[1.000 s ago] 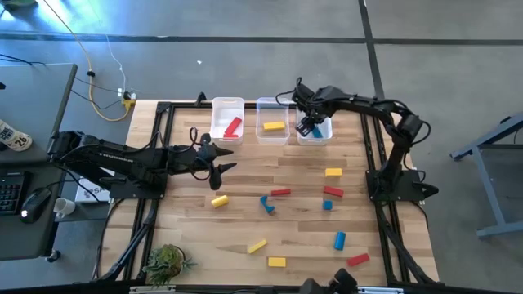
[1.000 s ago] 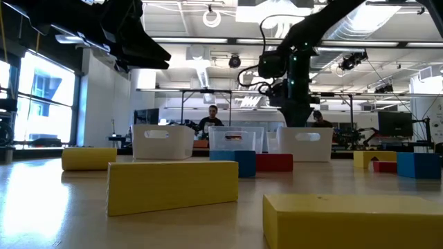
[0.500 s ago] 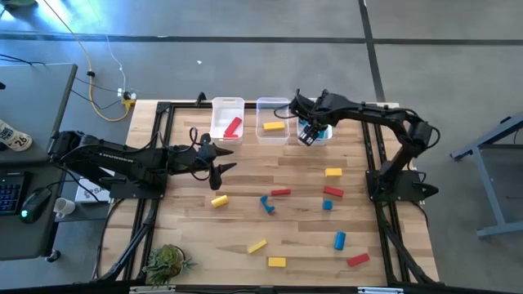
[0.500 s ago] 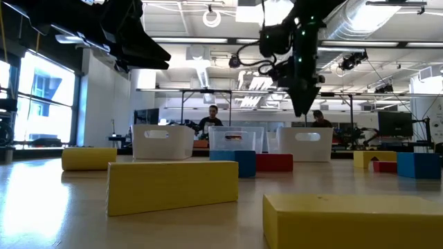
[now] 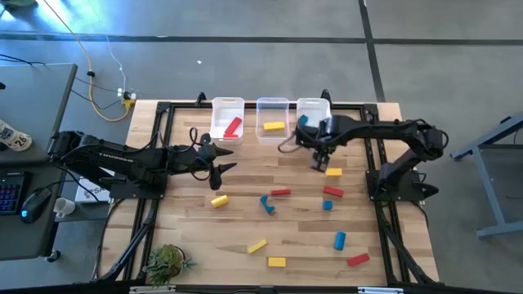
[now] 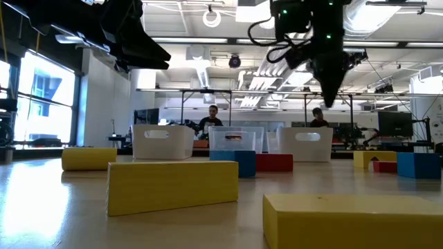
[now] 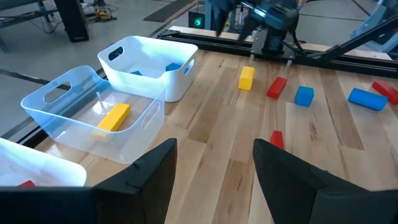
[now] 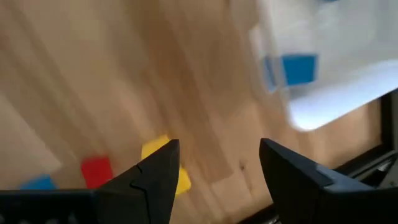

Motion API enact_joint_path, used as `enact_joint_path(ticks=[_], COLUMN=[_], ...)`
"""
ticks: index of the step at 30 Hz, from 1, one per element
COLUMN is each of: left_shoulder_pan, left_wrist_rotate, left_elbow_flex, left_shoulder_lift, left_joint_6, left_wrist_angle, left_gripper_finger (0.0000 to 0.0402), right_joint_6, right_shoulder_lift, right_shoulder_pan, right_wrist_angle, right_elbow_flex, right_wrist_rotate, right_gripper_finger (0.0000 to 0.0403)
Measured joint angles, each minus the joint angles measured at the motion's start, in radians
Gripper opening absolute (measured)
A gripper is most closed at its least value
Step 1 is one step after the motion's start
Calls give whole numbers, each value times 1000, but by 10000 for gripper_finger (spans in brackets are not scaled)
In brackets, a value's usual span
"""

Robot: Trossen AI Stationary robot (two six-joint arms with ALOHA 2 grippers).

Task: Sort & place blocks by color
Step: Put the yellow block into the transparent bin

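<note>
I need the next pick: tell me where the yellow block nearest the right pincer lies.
In the high view the yellow block lies on the table's right side, just below the blue bin, with the open right pincer beside it and a red block just beyond.

Red, yellow, blue blocks (image 5: 280, 193) scattered flat on wood, apparently five already binned.

I can't read any lettering from here. A small white tag (image 5: 14, 139) on the desk left of the table carries dark marks, too small for me to make out. Blocks, bins and arms show me no labels, brands or numbers.
</note>
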Motion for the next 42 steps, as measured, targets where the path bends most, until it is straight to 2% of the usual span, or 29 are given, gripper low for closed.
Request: enact_joint_path(ticks=[5, 8, 16, 20, 31, 42], left_shoulder_pan=[0, 0, 0, 0, 0, 0], left_wrist_rotate=[0, 0, 0, 0, -10, -11], left_elbow_flex=[0, 0, 0, 0, 0, 0], left_shoulder_lift=[0, 0, 0, 0, 0, 0], left_joint_6=[0, 0, 0, 0, 0, 0], left_wrist_angle=[0, 0, 0, 0, 0, 0], left_gripper_finger=[200, 200, 200, 200, 200, 200], right_joint_6=[-29, -89, -271, -288, -287, -246], right_shoulder_lift=[-49, -74, -101, -101, -84, 51], right_shoulder_pan=[55, 75, 98, 98, 96, 96], right_wrist_angle=[6, 22, 184, 274, 297, 348], right_elbow_flex=[-113, -166, -339, -417, -415, -415], right_wrist_rotate=[-2, -46, -94, -72, -119, -114], right_gripper_finger=[208, 208, 208, 208, 208, 198])
